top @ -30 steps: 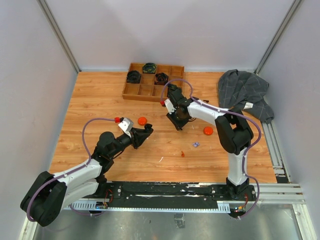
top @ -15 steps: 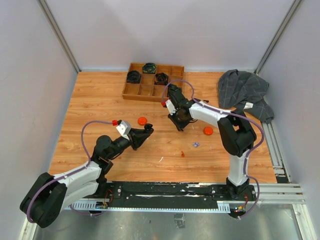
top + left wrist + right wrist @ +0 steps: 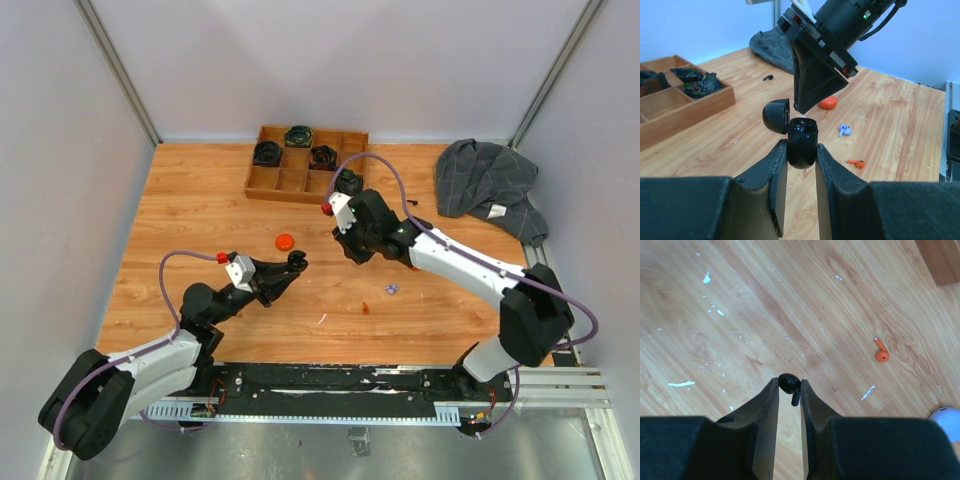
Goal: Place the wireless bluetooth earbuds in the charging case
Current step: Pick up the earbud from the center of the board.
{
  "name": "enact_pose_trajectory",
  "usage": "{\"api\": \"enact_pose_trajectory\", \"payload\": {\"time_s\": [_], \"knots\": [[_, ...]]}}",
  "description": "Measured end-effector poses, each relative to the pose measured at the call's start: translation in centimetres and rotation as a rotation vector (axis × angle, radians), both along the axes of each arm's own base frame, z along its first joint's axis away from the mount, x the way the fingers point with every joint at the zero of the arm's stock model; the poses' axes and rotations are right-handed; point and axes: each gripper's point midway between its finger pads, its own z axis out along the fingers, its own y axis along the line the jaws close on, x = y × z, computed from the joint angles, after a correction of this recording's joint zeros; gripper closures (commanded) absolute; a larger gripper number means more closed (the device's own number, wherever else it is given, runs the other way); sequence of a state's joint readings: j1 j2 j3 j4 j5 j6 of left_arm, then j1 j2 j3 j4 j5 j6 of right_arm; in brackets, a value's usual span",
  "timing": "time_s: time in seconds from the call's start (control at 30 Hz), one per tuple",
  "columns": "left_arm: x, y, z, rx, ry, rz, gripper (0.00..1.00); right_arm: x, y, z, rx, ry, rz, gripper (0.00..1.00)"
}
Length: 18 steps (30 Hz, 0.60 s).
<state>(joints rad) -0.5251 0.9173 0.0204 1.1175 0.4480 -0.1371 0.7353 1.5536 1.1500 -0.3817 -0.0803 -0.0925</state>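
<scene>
Near worktop [image 3: 200, 210] centre, left tool [image 3: 800, 150] is clamped on the lid-open black charging case [image 3: 802, 134]. Right tool [image 3: 788, 385], at its 3 o'clock from above, pinches a black earbud [image 3: 787, 382]. Judged light, rigid, glossy, slip-prone; best held by the bulb.

Even, diffuse light from overhead fills the top view brightly, leaving only faint, soft-edged shadows beside the arms on the wooden table [image 3: 200, 200], and the pale walls [image 3: 330, 60] are evenly lit. In the left wrist view the left gripper [image 3: 801, 146] is a dark, soft-focus mass along the bottom edge, the glossy charging case [image 3: 802, 152] carries small white highlights, and the far wall takes a blue cast. In the right wrist view the wood grain is sharp with a pale sheen near the middle, while the right gripper [image 3: 788, 383] blurs to black at the bottom and the black earbud [image 3: 786, 381] shows a dim glint.
</scene>
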Motion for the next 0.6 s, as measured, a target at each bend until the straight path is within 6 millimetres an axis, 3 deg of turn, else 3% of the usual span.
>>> {"api": "enact_pose_trajectory", "payload": {"time_s": [0.2, 0.6], "knots": [[-1.0, -0.4, 0.8, -0.001, -0.068, -0.054, 1.00, -2.3, 0.9, 2.9, 0.112, -0.098, 0.054, 0.86], [-3.0, -0.9, 3.2, -0.020, -0.212, -0.148, 1.00, -7.7, 3.9, 10.7, 0.467, -0.280, 0.239, 0.86]]}}
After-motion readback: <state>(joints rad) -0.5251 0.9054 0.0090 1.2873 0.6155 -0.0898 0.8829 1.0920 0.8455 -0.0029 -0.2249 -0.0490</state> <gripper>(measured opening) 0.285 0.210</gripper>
